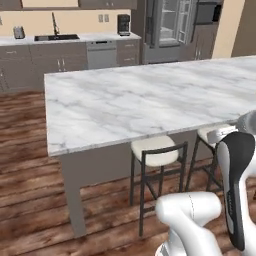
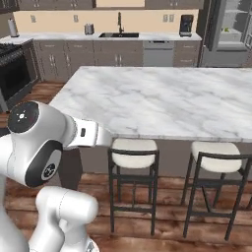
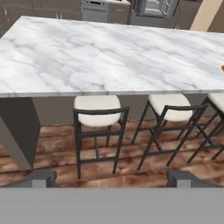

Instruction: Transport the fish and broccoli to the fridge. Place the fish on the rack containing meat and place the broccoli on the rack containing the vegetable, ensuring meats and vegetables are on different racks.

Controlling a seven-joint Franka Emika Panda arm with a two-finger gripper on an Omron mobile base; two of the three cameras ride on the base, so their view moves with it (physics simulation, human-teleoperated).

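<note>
My gripper (image 3: 113, 179) is open, and its two dark fingertips (image 3: 43, 179) stand wide apart with nothing between them. It hangs in front of the marble island (image 3: 109, 57), above the wooden floor and the stools. The fridge (image 1: 170, 25) stands open at the far side of the kitchen, its pale shelves showing. It also appears as the fridge (image 2: 235, 24) at the top right and the fridge (image 3: 155, 6) past the island. The fish and the broccoli are out of view. An orange sliver (image 3: 222, 68) is cut off at the island's right edge; I cannot tell what it is.
Cushioned stools (image 3: 98, 109) line the island's near side, with another stool (image 2: 134, 150) close to my arm. A back counter holds a sink (image 1: 56, 37) and a coffee machine (image 1: 123, 24). A dark oven (image 2: 15, 74) stands at the left. Wooden floor lies left of the island.
</note>
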